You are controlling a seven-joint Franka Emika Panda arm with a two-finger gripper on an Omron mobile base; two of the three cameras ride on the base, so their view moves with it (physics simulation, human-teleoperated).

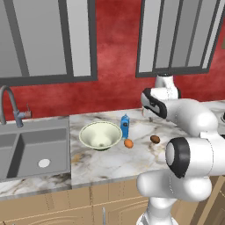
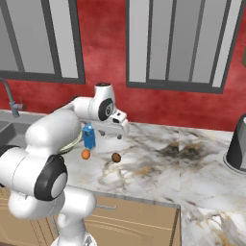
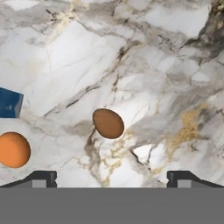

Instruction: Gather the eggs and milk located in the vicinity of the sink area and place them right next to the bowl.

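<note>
The pale bowl (image 1: pixel 100 135) stands on the marble counter just right of the sink (image 1: pixel 35 151). The blue milk carton (image 1: pixel 125 125) stands upright at the bowl's right rim, and the orange egg (image 1: pixel 128 143) lies just in front of the carton. The dark brown egg (image 1: pixel 155 139) lies farther right, apart from the bowl. My gripper (image 3: pixel 112 177) hangs above the counter, open and holding nothing. The brown egg (image 3: pixel 108 123) lies ahead of it, between the lines of its two fingertips. The orange egg (image 3: pixel 14 149) and a corner of the milk (image 3: pixel 9 103) are at the left.
A curved grey faucet (image 1: pixel 6 103) rises behind the sink. A dark grey appliance (image 2: pixel 238 144) stands at the counter's far right. Bare marble (image 2: pixel 168 163) stretches between it and the brown egg (image 2: pixel 116 157). The red wall and windows lie behind.
</note>
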